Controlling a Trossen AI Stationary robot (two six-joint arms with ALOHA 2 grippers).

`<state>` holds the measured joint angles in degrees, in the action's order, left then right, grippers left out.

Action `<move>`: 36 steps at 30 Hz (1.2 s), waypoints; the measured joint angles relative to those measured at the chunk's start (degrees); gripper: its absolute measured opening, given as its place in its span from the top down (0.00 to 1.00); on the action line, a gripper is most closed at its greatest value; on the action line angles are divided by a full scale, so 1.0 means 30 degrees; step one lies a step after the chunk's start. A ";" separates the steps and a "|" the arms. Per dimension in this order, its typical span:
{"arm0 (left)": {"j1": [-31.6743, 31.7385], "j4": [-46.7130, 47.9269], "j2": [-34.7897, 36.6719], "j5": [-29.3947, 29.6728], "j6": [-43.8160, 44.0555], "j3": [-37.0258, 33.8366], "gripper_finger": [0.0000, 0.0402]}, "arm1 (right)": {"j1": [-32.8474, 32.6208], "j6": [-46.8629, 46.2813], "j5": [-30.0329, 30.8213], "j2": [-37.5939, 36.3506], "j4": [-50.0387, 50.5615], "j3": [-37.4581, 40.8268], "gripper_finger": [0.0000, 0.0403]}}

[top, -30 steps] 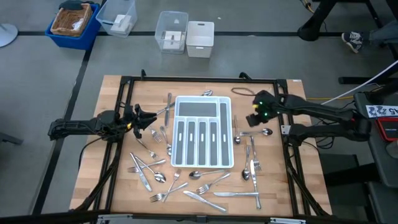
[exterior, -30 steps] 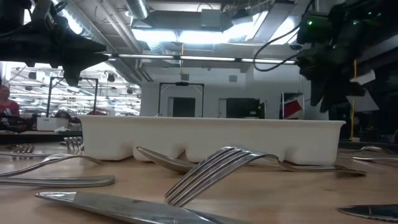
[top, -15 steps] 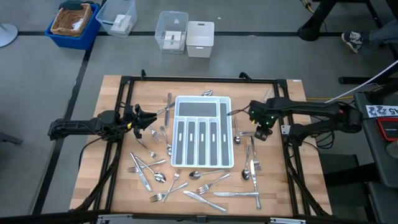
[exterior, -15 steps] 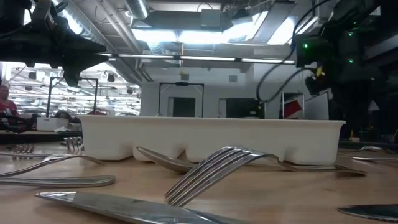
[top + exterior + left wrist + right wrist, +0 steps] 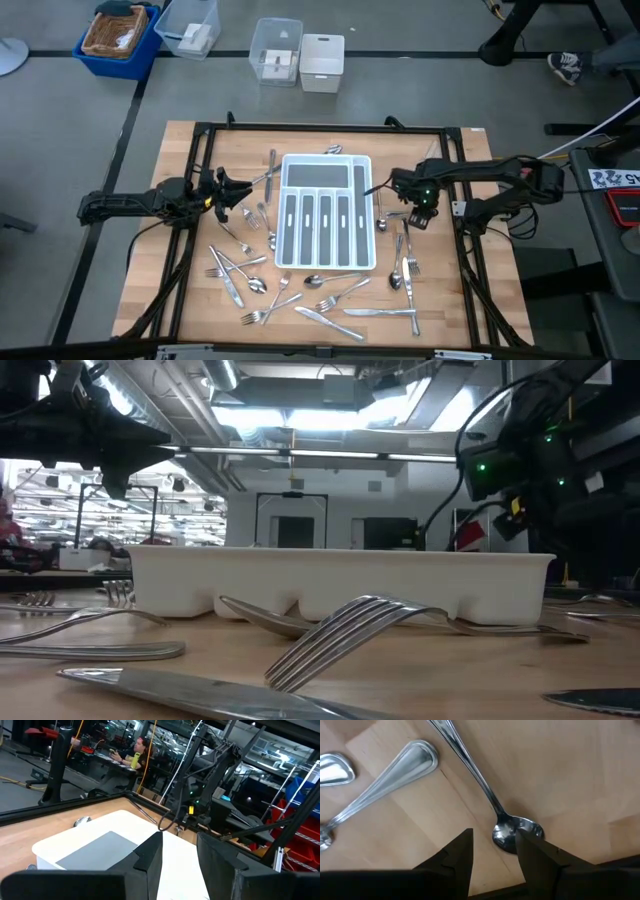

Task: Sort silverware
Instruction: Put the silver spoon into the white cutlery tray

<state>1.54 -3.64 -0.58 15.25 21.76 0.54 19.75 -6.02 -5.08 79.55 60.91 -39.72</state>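
The right tool (image 5: pixel 413 208) hangs just off the tray (image 5: pixel 327 166) at three o'clock, fingers parted over a spoon (image 5: pixel 512 834) lying on the bench (image 5: pixel 450 300), likely lined up to pinch it. The left tool (image 5: pixel 236 193) waits open at nine o'clock. Silverware (image 5: pixel 330 300) lies scattered around the tray, unsorted.

Wooden table (image 5: pixel 190 300): white tray (image 5: pixel 326 168) centre, silverware (image 5: pixel 330 303) scattered around.

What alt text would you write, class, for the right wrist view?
The right pincer hangs open just above a wooden table, its two dark fingers framing the bowl of a silver spoon. Two more silverware handles lie beside it.
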 joint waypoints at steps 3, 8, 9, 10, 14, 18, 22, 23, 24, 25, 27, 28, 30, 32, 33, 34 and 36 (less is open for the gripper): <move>-0.0004 0.0003 0.0000 0.0000 0.0017 0.0000 0.72 | 0.0000 -0.0002 -0.0338 0.0101 -0.0219 0.0000 0.62; -0.0002 0.0000 0.0000 0.0009 0.0096 0.0000 0.72 | 0.0000 0.0459 -0.0419 0.0101 -0.0452 -0.0722 0.62; -0.0007 0.0007 0.0000 0.0040 0.0103 0.0000 0.72 | 0.0000 0.0793 -0.0083 0.0101 -0.0545 -0.0912 0.62; 0.0000 0.0006 0.0000 0.0084 0.0109 0.0000 0.72 | 0.0000 0.1257 0.0329 0.0094 -0.0603 -0.1078 0.62; -0.0001 0.0000 0.0000 0.0219 0.0117 0.0000 0.72 | 0.0015 0.3010 0.0833 0.0093 -0.0985 -0.1141 0.62; 0.0000 0.0000 0.0000 0.0219 0.0207 0.0000 0.72 | 0.0015 0.4463 0.0379 0.0093 -0.0782 -0.1137 0.62; 0.0000 0.0000 0.0000 0.0219 0.0239 0.0000 0.72 | 0.0051 0.5734 0.0653 0.0093 -0.0869 -0.1137 0.62; -0.0002 0.0007 0.0000 0.0219 0.0252 0.0000 0.72 | 0.0051 0.5960 0.0645 0.0093 -0.0869 -0.1129 0.62; 0.0000 0.0003 0.0000 0.0219 0.0259 0.0000 0.72 | 0.0051 0.6139 0.0592 0.0093 -0.0852 -0.1128 0.62; -0.0002 0.0003 0.0000 0.0219 0.0260 0.0000 0.72 | 0.0051 0.6264 0.0455 0.0093 -0.0840 -0.1101 0.62; -0.0006 0.0007 0.0000 0.0219 0.0262 0.0000 0.72 | 0.0051 0.6657 0.0173 0.0093 -0.0919 -0.0870 0.62; -0.0001 0.0000 0.0000 0.0219 0.0262 0.0000 0.72 | 0.0051 0.6810 0.0061 0.0125 -0.0922 -0.0729 0.62; 0.0000 0.0007 0.0000 0.0219 0.0262 0.0000 0.72 | 0.0036 0.7073 -0.0032 0.0353 -0.0957 -0.0724 0.62; 0.0000 0.0000 0.0000 0.0219 0.0265 0.0000 0.72 | 0.0036 0.7163 -0.0107 0.0722 -0.1064 -0.0749 0.62; 0.0000 0.0004 0.0000 0.0219 0.0270 0.0000 0.72 | 0.0036 0.7170 -0.0059 0.0961 -0.1047 -0.0739 0.62; -0.0005 0.0005 0.0000 0.0219 0.0270 0.0000 0.72 | 0.0036 0.7177 0.0101 0.1196 -0.1066 -0.0729 0.62; -0.0001 0.0001 0.0000 0.0219 0.0270 0.0000 0.72 | 0.0036 0.7262 0.0485 0.1677 -0.1275 -0.0729 0.62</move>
<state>1.54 -3.64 -0.58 15.90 22.57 0.54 19.86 15.76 -3.63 84.58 57.08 -41.91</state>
